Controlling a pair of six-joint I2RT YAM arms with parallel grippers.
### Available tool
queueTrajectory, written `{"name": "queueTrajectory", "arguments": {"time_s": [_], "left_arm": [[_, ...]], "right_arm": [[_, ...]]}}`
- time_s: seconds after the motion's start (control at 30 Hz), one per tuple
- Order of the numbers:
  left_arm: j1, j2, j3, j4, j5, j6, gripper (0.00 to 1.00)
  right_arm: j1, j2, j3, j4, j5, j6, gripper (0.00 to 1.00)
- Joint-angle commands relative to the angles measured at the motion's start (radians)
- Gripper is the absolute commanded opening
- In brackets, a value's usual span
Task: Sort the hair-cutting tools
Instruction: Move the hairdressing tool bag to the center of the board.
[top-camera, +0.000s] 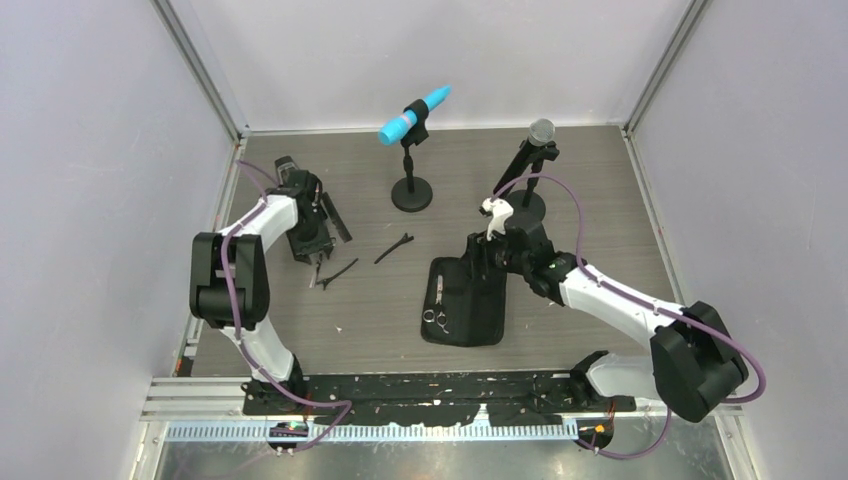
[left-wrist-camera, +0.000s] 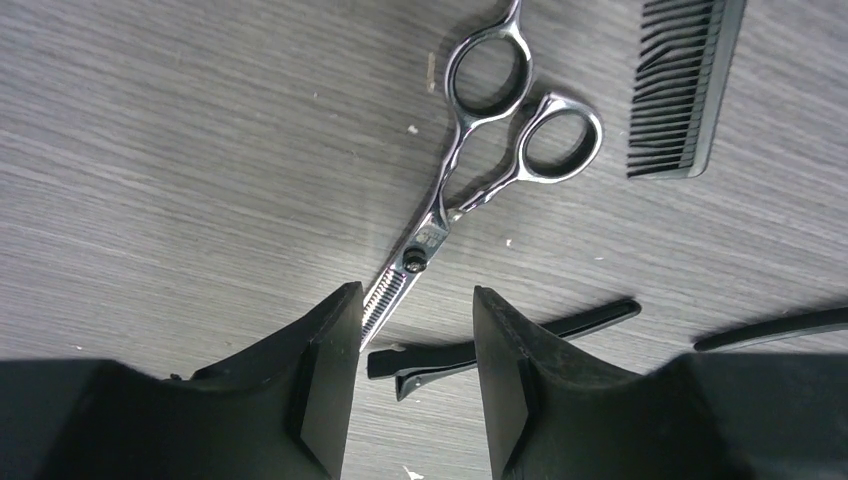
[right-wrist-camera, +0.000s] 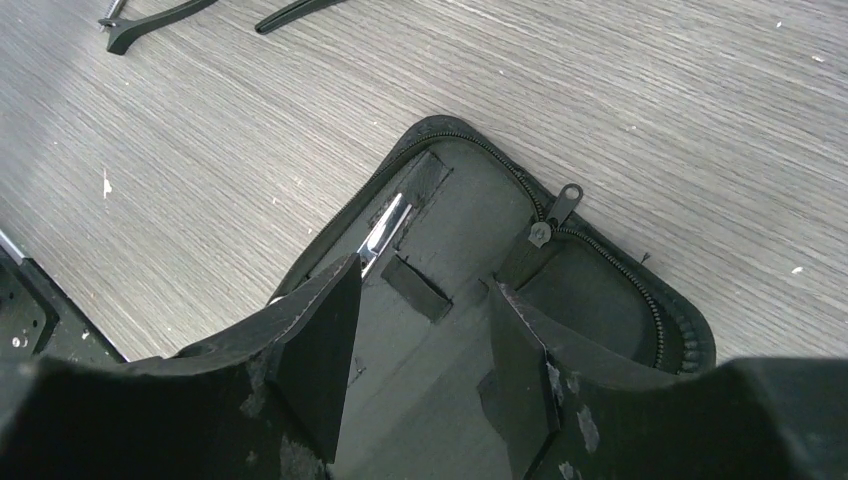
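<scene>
In the left wrist view, silver scissors (left-wrist-camera: 470, 190) lie on the table with the blade tip behind my left finger. A black comb (left-wrist-camera: 680, 90) lies at the upper right. One black hair clip (left-wrist-camera: 500, 345) lies on the table under the gap of my open left gripper (left-wrist-camera: 415, 300), and a second clip (left-wrist-camera: 770, 328) lies at the right edge. My right gripper (right-wrist-camera: 425, 275) hangs open over the open black case (right-wrist-camera: 600, 290), with nothing between its fingers. A second pair of scissors (right-wrist-camera: 385, 230) is tucked in the case, also seen from above (top-camera: 436, 305).
A blue microphone (top-camera: 415, 115) on a round-based stand sits at the back centre, and a grey-headed microphone (top-camera: 540, 130) stands just behind my right arm. Grey walls close in the table on three sides. Both clips (top-camera: 338, 273) (top-camera: 394, 248) lie between the arms.
</scene>
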Motion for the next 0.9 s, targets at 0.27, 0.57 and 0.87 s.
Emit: {"name": "queueTrajectory", "arguments": {"time_s": [0.27, 0.57, 0.87], "left_arm": [[0.013, -0.121, -0.053, 0.069, 0.116, -0.008, 0.45], [0.155, -0.313, -0.254, 0.386, 0.285, -0.094, 0.59], [0.166, -0.222, -0.292, 0.499, 0.302, -0.194, 0.84]], "right_arm": [[0.005, -0.132, -0.069, 0.079, -0.035, 0.036, 0.59], [0.003, -0.218, -0.139, 0.075, -0.038, 0.050, 0.59], [0.004, -0.298, -0.179, 0.032, -0.026, 0.057, 0.59]]}}
